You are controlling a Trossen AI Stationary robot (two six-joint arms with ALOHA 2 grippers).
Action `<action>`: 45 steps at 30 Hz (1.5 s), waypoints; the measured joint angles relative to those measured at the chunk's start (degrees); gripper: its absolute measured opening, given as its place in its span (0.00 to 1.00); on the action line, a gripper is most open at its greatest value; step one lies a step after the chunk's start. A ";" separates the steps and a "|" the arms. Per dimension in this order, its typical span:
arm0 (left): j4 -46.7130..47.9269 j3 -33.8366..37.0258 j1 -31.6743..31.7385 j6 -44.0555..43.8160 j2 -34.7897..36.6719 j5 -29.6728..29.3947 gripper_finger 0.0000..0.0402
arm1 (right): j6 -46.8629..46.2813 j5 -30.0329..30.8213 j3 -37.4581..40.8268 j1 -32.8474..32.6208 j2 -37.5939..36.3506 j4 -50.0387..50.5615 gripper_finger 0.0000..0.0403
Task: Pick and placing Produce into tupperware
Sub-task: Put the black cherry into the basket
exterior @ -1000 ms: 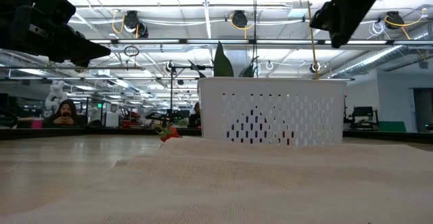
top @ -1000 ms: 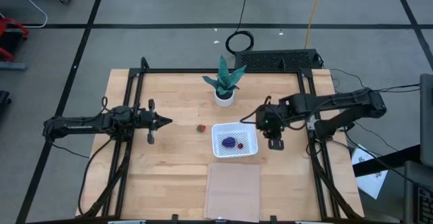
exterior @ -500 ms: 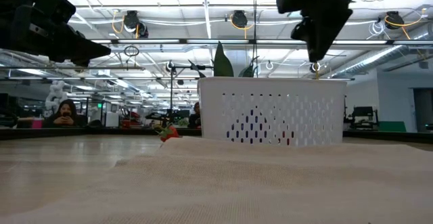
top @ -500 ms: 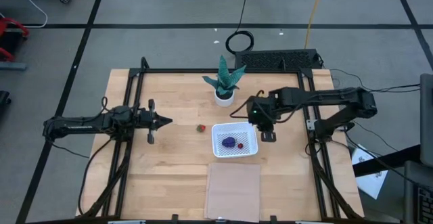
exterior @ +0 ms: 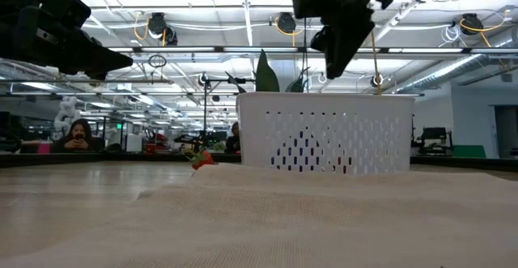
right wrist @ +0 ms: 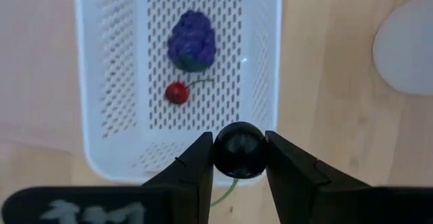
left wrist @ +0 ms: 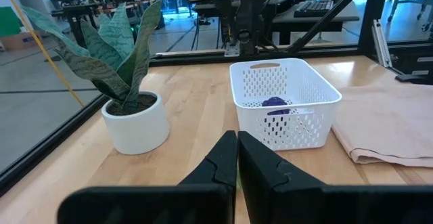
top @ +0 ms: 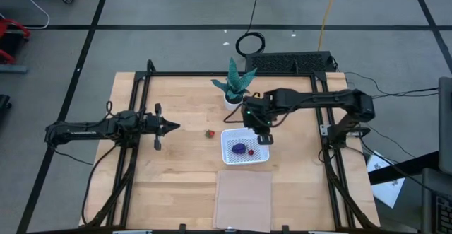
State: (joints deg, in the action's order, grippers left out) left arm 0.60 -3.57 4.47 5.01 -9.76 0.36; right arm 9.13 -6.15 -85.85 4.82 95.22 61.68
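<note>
The tupperware [top: 227, 156] is a white perforated basket at mid-table. In it lie a purple grape cluster [right wrist: 192, 40] and a small red fruit [right wrist: 177, 93]. A strawberry-like piece [top: 210, 133] lies on the table left of it. My right gripper [top: 261, 131] hangs high over the tupperware's far right part, shut on a round blackish fruit [right wrist: 239, 143]. In the right wrist view the fruit shows over the basket's rim [right wrist: 115, 166]. My left gripper [top: 174, 126] waits shut and level above the table's left half. My right gripper pinches the blackish fruit by two opposite sides [right wrist: 222, 149] between its two fingers. The fingers point steeply down. The fruit is lifted clear, high above the tupperware, and a thin green stem [right wrist: 223, 193] hangs from it.
A green plant in a white pot [top: 234, 98] stands just beyond the tupperware's far left corner, close to my right arm. A flat tan sheet [top: 244, 199] lies between the tupperware and the table's near edge. Black frame rails [top: 138, 107] run along both sides.
My right gripper has carried the blackish fruit toward the table's left edge, from beside the tupperware's right wall to above its far right part. It has rolled a little on the way and stayed shut on the fruit.
</note>
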 joint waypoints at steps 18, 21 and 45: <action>0.98 0.00 0.00 -0.44 0.00 -0.44 0.04 | 12.41 -0.09 -0.33 -1.65 7.98 -4.89 0.25; 1.01 0.00 0.00 -0.44 0.01 -0.44 0.04 | 15.00 -0.07 0.57 -1.86 7.84 -6.75 0.25; 1.11 0.00 0.00 -0.28 0.02 -0.46 0.04 | 22.43 -0.13 10.36 -4.20 7.97 -18.28 0.25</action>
State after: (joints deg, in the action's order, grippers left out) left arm 1.72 -3.57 4.47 4.73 -9.74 -0.10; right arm 31.56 -6.28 -75.49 0.62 103.19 43.40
